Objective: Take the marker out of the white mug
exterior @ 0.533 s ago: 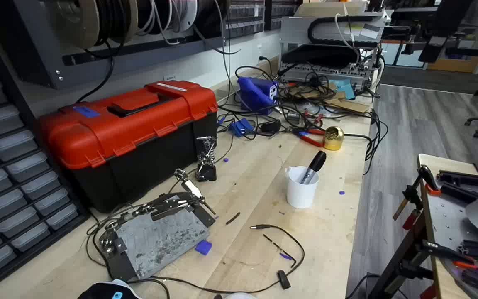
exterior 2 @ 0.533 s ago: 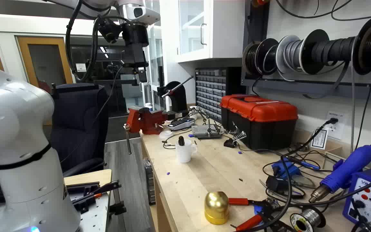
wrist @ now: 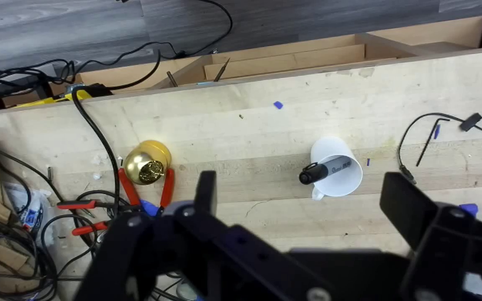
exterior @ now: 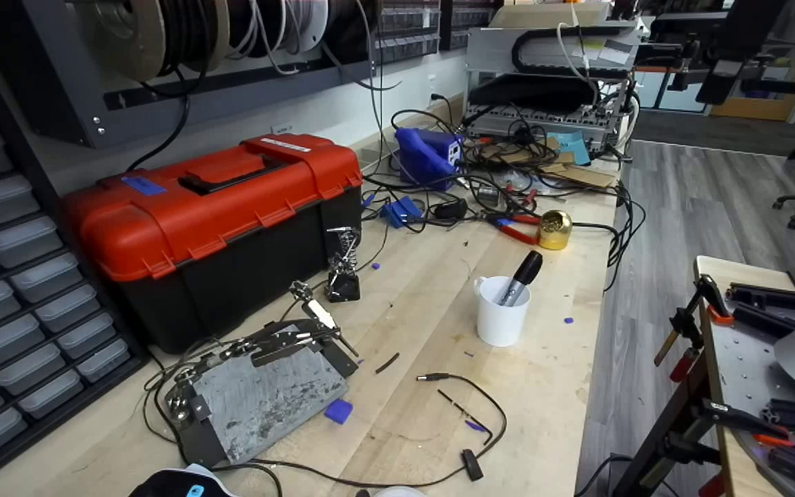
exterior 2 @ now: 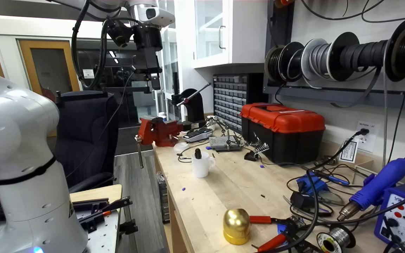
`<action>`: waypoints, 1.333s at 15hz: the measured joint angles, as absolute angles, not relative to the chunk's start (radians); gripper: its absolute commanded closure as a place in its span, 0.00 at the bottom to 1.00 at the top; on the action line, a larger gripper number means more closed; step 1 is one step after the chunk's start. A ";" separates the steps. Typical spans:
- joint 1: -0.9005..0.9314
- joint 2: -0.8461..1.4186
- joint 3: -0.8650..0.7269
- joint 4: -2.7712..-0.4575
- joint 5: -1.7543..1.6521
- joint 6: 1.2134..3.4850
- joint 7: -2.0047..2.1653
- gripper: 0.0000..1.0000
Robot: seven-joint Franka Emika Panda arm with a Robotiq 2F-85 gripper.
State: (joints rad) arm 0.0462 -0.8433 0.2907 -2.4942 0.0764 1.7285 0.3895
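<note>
The white mug stands upright on the wooden table and also shows in an exterior view. The marker leans in it, its black cap sticking out above the rim and its grey barrel partly inside. In the wrist view the marker points out over the rim of the mug, on the handle side. My gripper hangs high above the table, well apart from the mug. In the wrist view the gripper is open and empty, with its fingers wide apart; mug and marker show between and beyond them.
A gold tip cleaner and red-handled pliers lie along the table from the mug. A thin black cable lies on its opposite side. A red toolbox stands by the wall, a red vise at the table's end.
</note>
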 measured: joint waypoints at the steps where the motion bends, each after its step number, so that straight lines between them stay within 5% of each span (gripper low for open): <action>1: 0.046 -0.843 0.291 -2.494 0.076 1.729 0.389 0.00; 20: 0.045 -0.624 0.217 -2.519 0.093 2.019 0.355 0.00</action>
